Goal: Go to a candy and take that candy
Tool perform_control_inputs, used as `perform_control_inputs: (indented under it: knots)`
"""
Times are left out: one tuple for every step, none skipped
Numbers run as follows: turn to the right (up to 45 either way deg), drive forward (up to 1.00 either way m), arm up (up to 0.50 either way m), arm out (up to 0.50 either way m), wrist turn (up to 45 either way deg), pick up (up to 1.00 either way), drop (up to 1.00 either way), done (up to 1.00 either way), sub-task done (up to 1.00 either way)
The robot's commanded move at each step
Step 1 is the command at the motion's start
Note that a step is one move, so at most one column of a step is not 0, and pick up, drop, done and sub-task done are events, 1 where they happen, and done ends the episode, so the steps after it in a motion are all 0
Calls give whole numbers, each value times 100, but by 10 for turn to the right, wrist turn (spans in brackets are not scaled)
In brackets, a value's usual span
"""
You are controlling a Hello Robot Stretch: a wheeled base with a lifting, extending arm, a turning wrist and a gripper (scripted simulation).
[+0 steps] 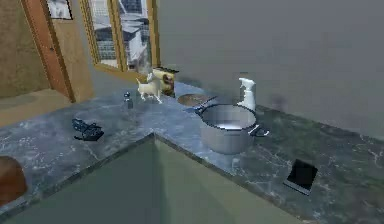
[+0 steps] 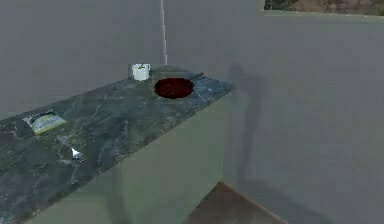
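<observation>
Fwd view: dark marble counter (image 1: 60, 150) wraps a corner. On it are a steel pot (image 1: 228, 128), spray bottle (image 1: 246, 93), dog figurine (image 1: 150, 88), shaker (image 1: 128, 102), phone (image 1: 301, 176) and a brown lump (image 1: 8, 180) at the view's left edge. There's also a dark blue lump (image 1: 86, 128) on the top. It could be a wrapper, too small to call.

Arm side view: this stretch of counter (image 2: 120, 130) is on the side my arm reaches to. A pale flat packet (image 2: 44, 123) lies on it, best candy candidate IMO, not confirmed. White cup (image 2: 141, 71) and dark red bowl (image 2: 174, 88) sit farther out along the reach than the packet, well apart from it.

Gripper state: can't tell from these frames.

Progress: I'm at the counter, so the nav part looks mostly done. Left to do: confirm which lump is the candy, line the base up so the arm's reach passes over it, extend, lower, grab, lift. Pickup not done as far as I can see.
</observation>
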Motion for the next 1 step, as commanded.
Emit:
perform_control_inputs:
  knots:
    - [-300, 0, 0, 0, 0, 0, 0, 0, 0]
